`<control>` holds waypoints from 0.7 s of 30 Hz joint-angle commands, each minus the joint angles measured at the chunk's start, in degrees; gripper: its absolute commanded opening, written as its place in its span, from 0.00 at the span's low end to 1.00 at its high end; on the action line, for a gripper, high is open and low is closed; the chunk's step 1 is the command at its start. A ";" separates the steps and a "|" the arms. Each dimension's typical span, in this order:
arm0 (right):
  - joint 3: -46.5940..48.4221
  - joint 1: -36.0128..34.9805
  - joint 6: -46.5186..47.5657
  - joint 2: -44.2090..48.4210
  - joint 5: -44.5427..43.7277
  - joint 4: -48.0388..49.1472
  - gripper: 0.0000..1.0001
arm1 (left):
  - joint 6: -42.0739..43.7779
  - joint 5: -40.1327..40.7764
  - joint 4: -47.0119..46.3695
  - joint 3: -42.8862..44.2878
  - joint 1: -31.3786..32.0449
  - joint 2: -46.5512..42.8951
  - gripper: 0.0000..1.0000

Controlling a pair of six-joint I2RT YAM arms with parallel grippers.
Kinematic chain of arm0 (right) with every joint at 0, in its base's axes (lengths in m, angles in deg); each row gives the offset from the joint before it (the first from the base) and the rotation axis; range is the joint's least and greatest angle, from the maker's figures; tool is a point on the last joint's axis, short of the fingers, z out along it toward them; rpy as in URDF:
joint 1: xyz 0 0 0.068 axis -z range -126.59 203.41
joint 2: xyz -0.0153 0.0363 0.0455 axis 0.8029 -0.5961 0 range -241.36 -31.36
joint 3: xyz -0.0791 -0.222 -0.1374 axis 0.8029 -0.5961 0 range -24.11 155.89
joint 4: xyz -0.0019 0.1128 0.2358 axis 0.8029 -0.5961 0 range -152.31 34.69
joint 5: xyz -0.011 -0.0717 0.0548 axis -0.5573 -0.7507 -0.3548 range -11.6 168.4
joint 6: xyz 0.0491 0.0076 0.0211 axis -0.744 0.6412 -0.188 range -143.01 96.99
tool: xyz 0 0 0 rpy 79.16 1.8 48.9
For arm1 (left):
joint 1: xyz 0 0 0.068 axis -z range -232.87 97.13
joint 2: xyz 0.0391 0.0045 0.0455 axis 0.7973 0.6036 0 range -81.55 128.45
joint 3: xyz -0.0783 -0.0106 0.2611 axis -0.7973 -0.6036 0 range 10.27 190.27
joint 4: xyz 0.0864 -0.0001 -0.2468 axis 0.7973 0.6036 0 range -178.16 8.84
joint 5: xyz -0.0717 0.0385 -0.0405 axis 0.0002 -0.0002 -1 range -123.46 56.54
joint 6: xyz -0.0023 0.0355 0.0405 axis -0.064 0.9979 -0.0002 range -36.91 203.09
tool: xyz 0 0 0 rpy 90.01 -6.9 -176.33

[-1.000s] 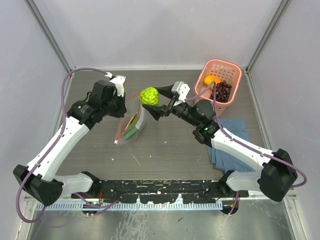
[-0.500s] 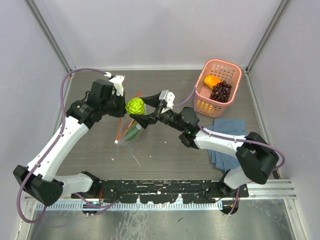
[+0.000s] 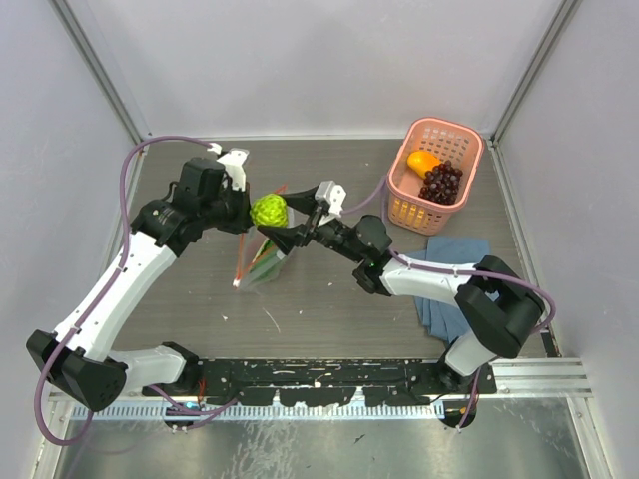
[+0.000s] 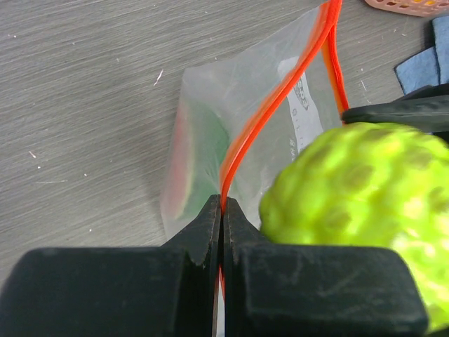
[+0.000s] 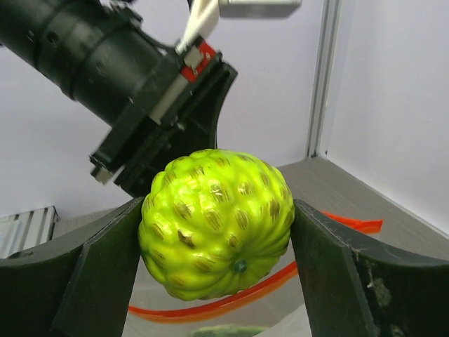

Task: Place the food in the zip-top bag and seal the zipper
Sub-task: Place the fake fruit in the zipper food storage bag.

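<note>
No text was legible; the white label on the zip-top bag, beyond the left pincer, bore unreadably small print.

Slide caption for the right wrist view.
Right hand holds the bumpy green fruit over the red-orange zipper.

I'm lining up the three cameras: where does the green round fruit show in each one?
Top external: green fruit, left of centre.
Left wrist: lower right, filling that corner.
Right wrist: centre of the picture.
Shared landmark: the zipper, close by it in every view.
</note>
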 commanded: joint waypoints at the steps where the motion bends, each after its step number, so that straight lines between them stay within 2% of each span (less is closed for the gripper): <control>1: -1.10 -0.22 2.41 0.63 -1.83 0.18 0.48 | -0.50 -1.37 -3.69 0.96 -0.54 -1.22 0.00; 4: -2.02 -0.23 5.13 2.62 -2.80 -4.99 0.49 | -0.47 -0.86 -3.70 0.91 -0.63 -1.36 0.00; 11: 2.07 -0.22 11.48 4.88 -3.28 -24.30 0.52 | -0.53 -1.40 -3.53 1.01 -0.81 -1.16 0.00; 16: 4.88 -0.23 11.62 3.61 -3.59 -27.33 0.57 | -0.44 -3.01 -3.51 1.13 -0.82 -0.71 0.00; 21: 8.26 -0.22 10.98 1.44 -3.80 -28.18 0.58 | -0.25 -5.04 -3.33 1.38 -0.82 0.04 0.00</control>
